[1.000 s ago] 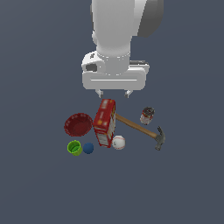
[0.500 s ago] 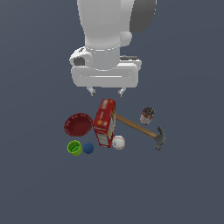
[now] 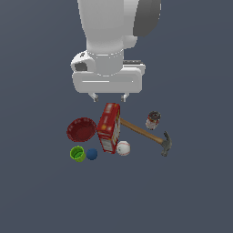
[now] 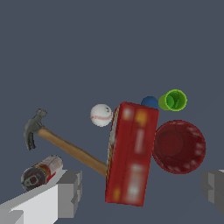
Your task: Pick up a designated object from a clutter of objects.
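Observation:
The designated object, a small bright green cup (image 3: 77,154) (image 4: 173,100), stands at the near-left edge of the clutter, beside a blue ball (image 3: 92,154) (image 4: 149,103). My gripper (image 3: 108,97) (image 4: 142,190) hangs open well above the far end of the red cracker box (image 3: 109,127) (image 4: 130,153), with nothing between its fingers (image 4: 70,192). It is apart from the cup, which lies nearer and toward the exterior view's left. The cup's hollow inside faces up.
A dark red bowl (image 3: 82,129) (image 4: 178,146) sits just behind the cup. A white baseball (image 3: 123,148) (image 4: 101,115), a wooden-handled hammer (image 3: 145,133) (image 4: 65,146) and a small can (image 3: 153,120) (image 4: 41,173) lie to the box's right in the exterior view.
The arm has shifted toward the exterior view's left and come slightly lower, from right of the box's far end to over it. The objects have not moved.

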### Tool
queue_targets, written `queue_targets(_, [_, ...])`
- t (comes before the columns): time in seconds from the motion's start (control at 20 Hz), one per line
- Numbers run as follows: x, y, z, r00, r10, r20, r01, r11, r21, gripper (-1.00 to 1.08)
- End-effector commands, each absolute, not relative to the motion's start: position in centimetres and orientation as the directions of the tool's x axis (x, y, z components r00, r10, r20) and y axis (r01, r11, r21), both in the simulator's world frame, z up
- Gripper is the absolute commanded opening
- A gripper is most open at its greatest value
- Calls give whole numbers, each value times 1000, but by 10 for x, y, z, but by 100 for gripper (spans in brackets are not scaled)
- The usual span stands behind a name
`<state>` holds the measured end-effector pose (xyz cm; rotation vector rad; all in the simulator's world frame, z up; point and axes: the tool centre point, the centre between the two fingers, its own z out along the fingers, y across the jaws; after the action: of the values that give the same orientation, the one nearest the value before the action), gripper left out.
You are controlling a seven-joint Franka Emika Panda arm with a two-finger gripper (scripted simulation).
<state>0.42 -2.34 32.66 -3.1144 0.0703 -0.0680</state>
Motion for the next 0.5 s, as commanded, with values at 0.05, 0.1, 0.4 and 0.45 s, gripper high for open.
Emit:
queue_targets(0.05, [8, -28, 321, 999, -9, 42, -8, -1000, -20, 100])
queue_targets(0.1, [10, -29, 320, 999, 4, 41, 5, -1000, -18, 100])
queue_targets(0.4, [20, -41, 305, 993, 108, 37, 108, -994, -2, 100])
queue_targets(0.45, [23, -43, 302, 991, 130, 35, 130, -992, 1, 100])
